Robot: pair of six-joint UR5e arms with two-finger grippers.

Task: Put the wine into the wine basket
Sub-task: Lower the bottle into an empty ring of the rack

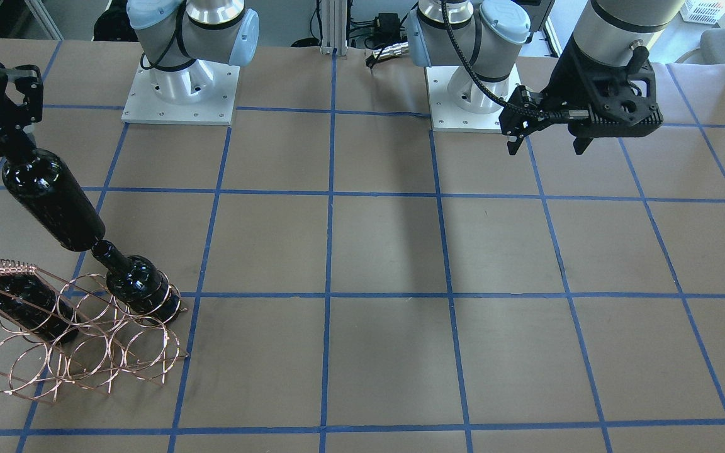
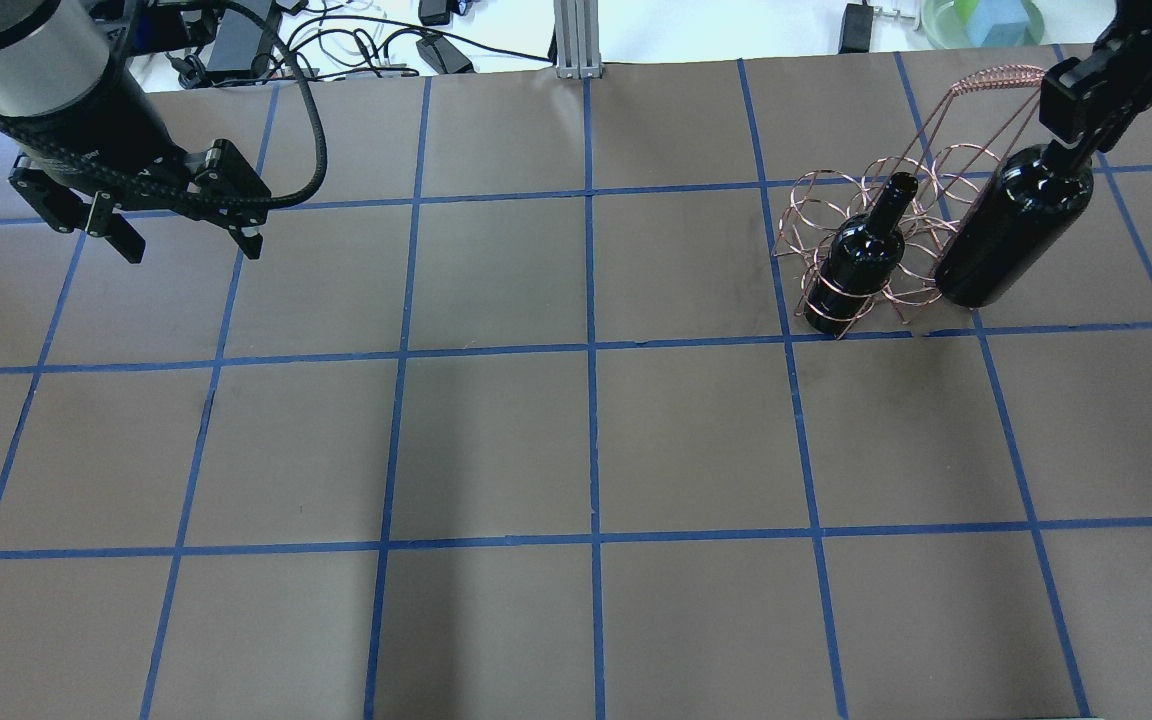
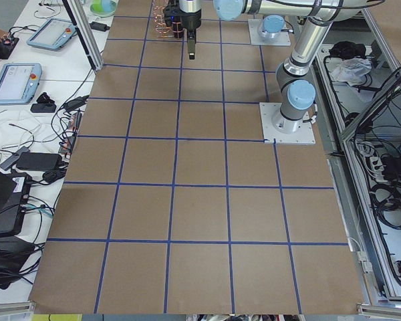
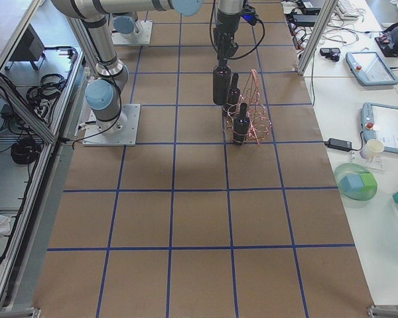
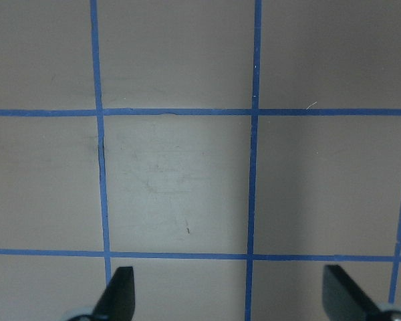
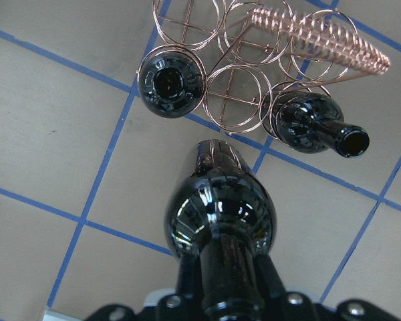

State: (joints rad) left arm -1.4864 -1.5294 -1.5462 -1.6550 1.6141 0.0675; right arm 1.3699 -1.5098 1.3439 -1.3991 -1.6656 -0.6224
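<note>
Right pincer pinches the wine at its neck; beyond it two bottles occupy the wine basket, one hidden overhead. Left pincer is spread.

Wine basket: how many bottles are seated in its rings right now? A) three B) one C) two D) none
C: a first bottle and a second bottle sit in the rings of the wine basket. The third bottle hangs by its neck from the right gripper, in no ring.
</note>
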